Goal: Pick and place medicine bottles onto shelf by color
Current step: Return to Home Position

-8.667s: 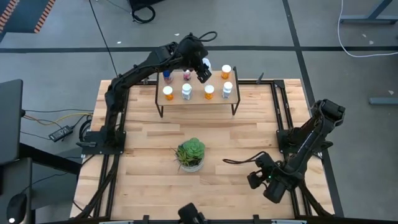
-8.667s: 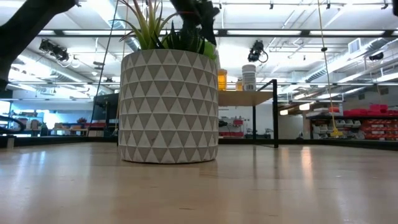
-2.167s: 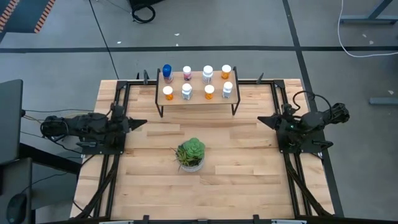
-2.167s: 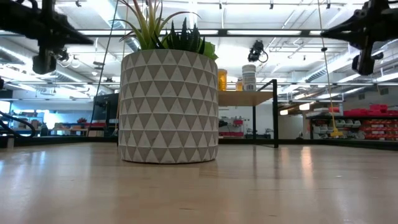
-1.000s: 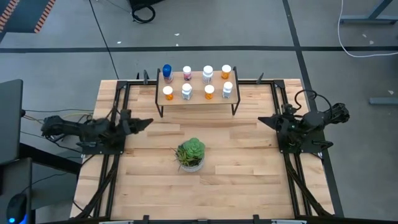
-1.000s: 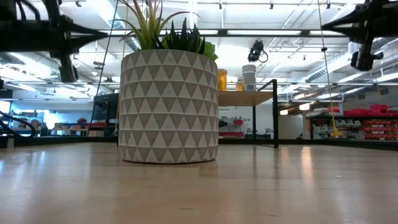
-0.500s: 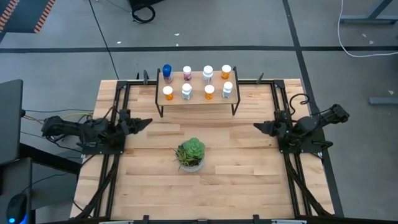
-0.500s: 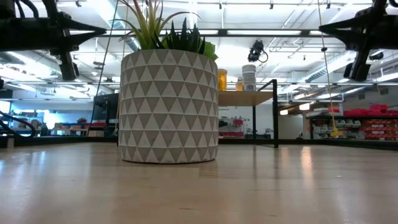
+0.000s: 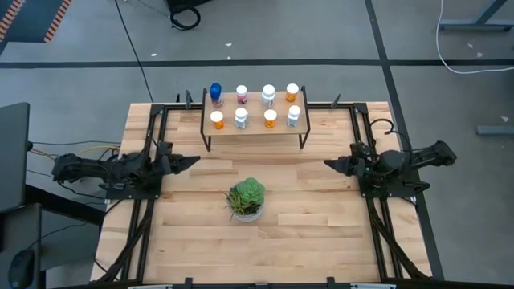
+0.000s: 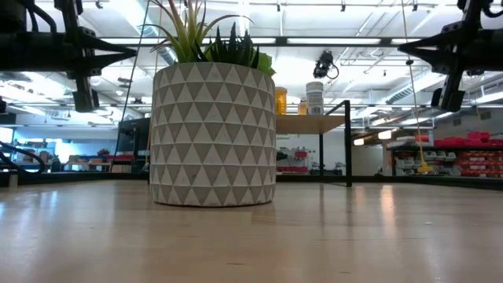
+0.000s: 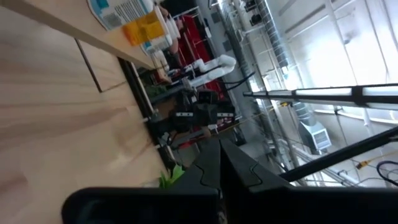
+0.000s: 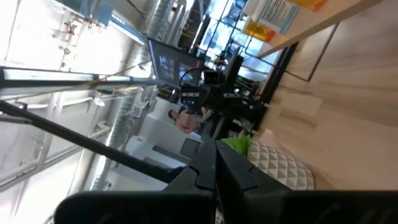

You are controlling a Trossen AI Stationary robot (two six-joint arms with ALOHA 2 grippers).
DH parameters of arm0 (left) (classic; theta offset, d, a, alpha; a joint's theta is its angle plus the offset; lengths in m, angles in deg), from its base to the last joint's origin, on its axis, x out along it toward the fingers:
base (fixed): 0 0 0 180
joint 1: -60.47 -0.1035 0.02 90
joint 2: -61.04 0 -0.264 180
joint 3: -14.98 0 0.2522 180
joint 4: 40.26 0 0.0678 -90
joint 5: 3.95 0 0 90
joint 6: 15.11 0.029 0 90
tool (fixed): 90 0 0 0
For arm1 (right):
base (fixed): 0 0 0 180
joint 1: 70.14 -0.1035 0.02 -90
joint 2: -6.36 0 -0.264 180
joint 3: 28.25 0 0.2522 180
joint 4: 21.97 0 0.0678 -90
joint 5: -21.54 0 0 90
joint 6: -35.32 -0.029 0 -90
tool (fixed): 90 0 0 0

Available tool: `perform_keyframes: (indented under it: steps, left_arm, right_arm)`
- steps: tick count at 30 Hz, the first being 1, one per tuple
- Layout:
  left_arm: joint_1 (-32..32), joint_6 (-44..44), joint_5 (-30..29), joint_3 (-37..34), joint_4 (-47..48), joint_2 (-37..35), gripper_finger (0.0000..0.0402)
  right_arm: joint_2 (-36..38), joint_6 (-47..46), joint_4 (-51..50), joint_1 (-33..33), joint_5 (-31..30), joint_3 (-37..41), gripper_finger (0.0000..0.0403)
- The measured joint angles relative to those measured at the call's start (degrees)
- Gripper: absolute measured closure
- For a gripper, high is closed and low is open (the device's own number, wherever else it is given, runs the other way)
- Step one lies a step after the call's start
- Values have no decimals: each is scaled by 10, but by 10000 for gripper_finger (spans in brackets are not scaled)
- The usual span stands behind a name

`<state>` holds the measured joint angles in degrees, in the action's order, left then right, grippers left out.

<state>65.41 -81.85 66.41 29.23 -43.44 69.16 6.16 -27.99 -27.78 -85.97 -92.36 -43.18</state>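
The shelf (image 9: 255, 108) stands near the far edge of the table (image 9: 305, 233), about in the middle of its width; all eight medicine bottles (image 9: 241, 118) stand upright on it, in two rows of four; the back row, read from the left arm's side, has the blue bottle (image 9: 215, 91), a pinkish bottle (image 9: 242, 95), a white bottle (image 9: 267, 95) and an orange bottle (image 9: 291, 91); the front row goes orange, white, orange, white; the bottles stand apart and do not touch each other. The potted plant (image 9: 246, 198) stands in the middle of the table, on the near side of the shelf and well apart from it; in the low view its patterned pot hides most of the shelf, and only one end of the board shows beside it, with three bottles on top. The left gripper (image 9: 193, 160) hangs at the left side of the table, just in front of its arm's base, and points toward the centre; its fingers (image 11: 205, 174) are pressed together into one tip and carry nothing. The right gripper (image 9: 328, 164) is at the right side of the table in the mirrored pose, also pointing toward the centre; its fingers (image 12: 199, 171) likewise meet with nothing between them. Both grippers are well apart from the shelf, from the plant and from each other; in the low view they hang above the table top at the two sides.
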Motion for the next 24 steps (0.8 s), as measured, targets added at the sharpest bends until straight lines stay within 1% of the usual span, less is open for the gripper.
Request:
perform_keyframes:
  steps: [4,9,13,16,20,22,24]
  left_arm:
    - [-21,2,5,0,1,0,398]
    - [-33,35,31,0,1,0,399]
    - [-31,104,34,0,1,0,394]
    - [-31,148,34,0,8,0,394]
    - [-31,197,34,-1,15,1,396]
    - [-31,247,34,-1,22,1,393]
    - [-31,331,34,-1,51,1,388]
  right_arm:
    - [0,0,-11,49,58,0,398]
    - [0,65,-17,86,113,0,398]
    - [-3,159,-24,85,144,0,397]
    - [-9,236,-24,85,146,0,396]
    - [-26,278,-24,85,146,0,396]
    - [-38,303,-24,85,150,0,396]
    - [-52,336,-25,85,156,0,396]
